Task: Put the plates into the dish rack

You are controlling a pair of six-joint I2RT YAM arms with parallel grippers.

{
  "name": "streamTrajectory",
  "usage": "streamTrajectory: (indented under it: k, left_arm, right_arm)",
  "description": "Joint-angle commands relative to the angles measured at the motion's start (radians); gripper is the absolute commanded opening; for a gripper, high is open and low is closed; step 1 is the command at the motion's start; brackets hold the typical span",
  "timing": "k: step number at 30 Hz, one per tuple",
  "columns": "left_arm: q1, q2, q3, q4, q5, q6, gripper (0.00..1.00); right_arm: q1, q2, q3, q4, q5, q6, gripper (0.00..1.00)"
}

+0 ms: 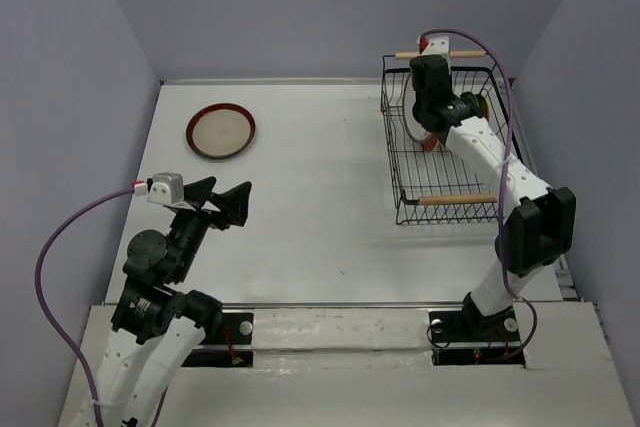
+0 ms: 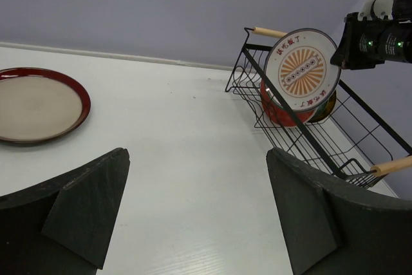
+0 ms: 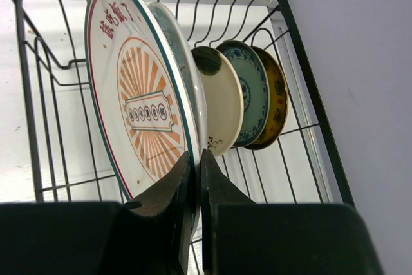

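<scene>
While the overhead view hides the grip behind the arm's own wrist, my right wrist camera settles it: the right gripper (image 3: 197,172) is clenched on the side rim of the white plate with the orange sunburst (image 3: 138,114). The plate is held on edge inside the dish rack (image 1: 457,199). That same camera lines up the plates behind it: a pale one pressed so close I can barely read it, then the cream plate (image 3: 222,98), the blue patterned plate (image 3: 254,91) and the yellow patterned plate (image 3: 278,98), all standing on edge.

Only the left wrist view shows the held plate's top rising above the rack's rim, with a red plate (image 2: 277,113) behind it. Whether its bottom edge rests on the wires, I cannot tell.

My left gripper (image 1: 222,199) hangs released and empty over the table (image 1: 300,167). The red-rimmed beige plate (image 1: 220,132) lies flat at the far left, well apart from the rack and cut off in the left wrist view.
</scene>
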State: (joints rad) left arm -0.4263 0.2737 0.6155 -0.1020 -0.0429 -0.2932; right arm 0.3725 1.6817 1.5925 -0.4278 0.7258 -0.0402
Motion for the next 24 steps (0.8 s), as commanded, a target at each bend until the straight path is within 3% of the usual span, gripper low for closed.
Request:
streamTrajectory:
  k: [1, 14, 24]
  left_arm:
    - [-0.005, -0.004, 0.001, 0.039, -0.006, 0.003, 0.99]
    - [-0.003, -0.008, 0.0, 0.039, -0.002, 0.006, 0.99]
    - [-0.005, -0.004, -0.002, 0.044, 0.006, 0.005, 0.99]
  right_arm:
    - [0.035, 0.007, 0.089, 0.024, 0.015, -0.013, 0.07]
    - [0.036, 0.232, 0.222, 0.032, 0.187, -0.059, 0.07]
    - [0.036, 0.221, 0.228, 0.035, 0.238, -0.096, 0.07]
